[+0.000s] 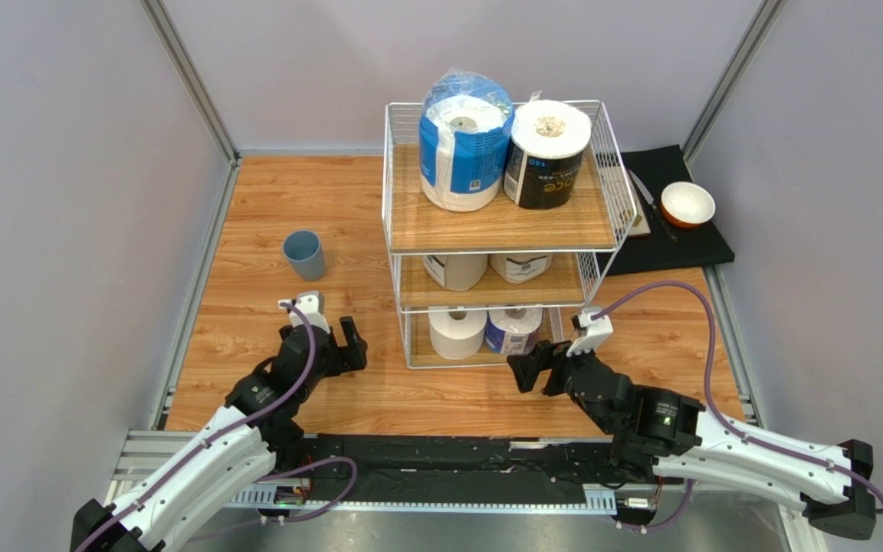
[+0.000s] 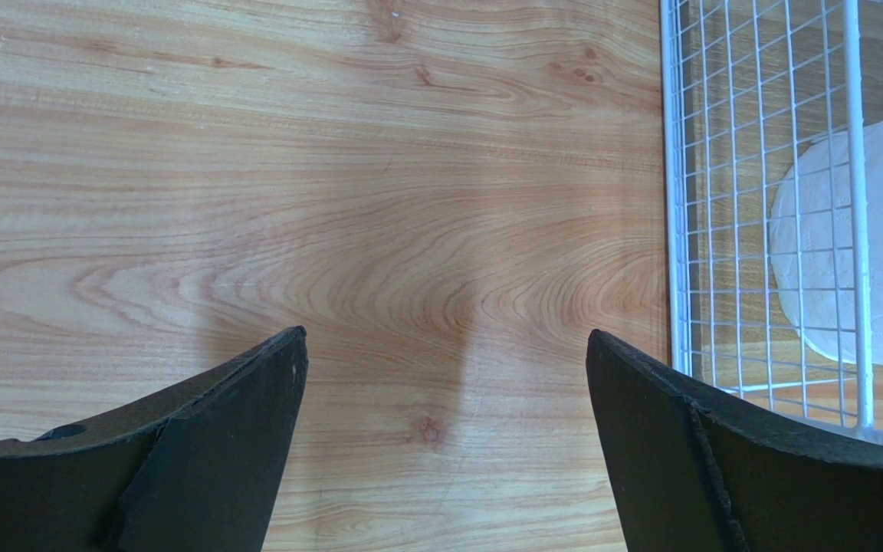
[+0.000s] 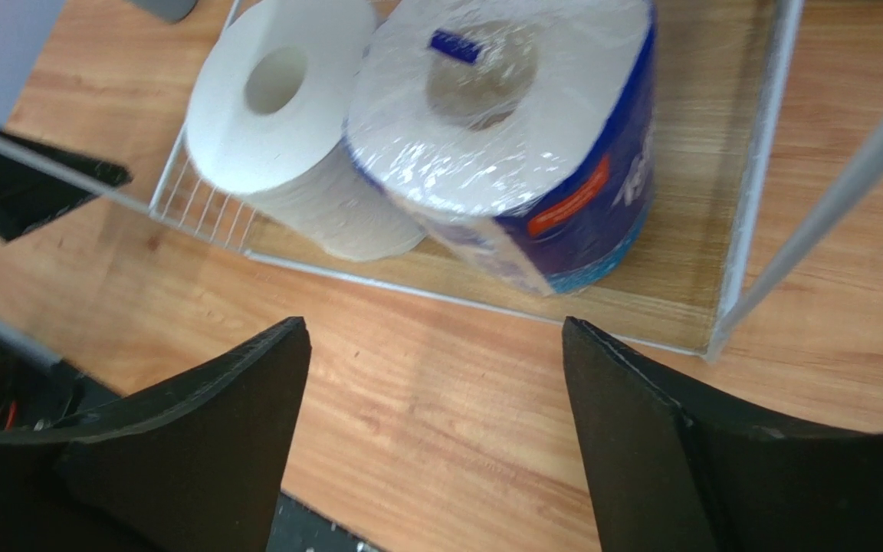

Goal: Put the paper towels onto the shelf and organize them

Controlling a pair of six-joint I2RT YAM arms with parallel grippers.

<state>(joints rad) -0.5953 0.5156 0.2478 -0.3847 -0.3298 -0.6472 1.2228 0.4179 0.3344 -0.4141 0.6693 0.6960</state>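
Observation:
The white wire shelf (image 1: 392,184) holds six rolls. On top stand a blue-plastic-wrapped roll (image 1: 463,144) and a dark-wrapped roll (image 1: 544,155). The middle tier holds two tan-wrapped rolls (image 1: 455,270) (image 1: 520,267). The bottom tier holds a plain white roll (image 1: 458,331) (image 3: 285,121) and a white roll with blue label (image 1: 512,329) (image 3: 521,138). My left gripper (image 1: 322,339) (image 2: 446,345) is open and empty over bare wood left of the shelf. My right gripper (image 1: 536,370) (image 3: 435,334) is open and empty just in front of the bottom tier.
A blue cup (image 1: 305,254) stands on the table left of the shelf. A black mat (image 1: 671,247) with an orange-and-white bowl (image 1: 687,204) lies at the back right. Grey walls enclose the table on three sides.

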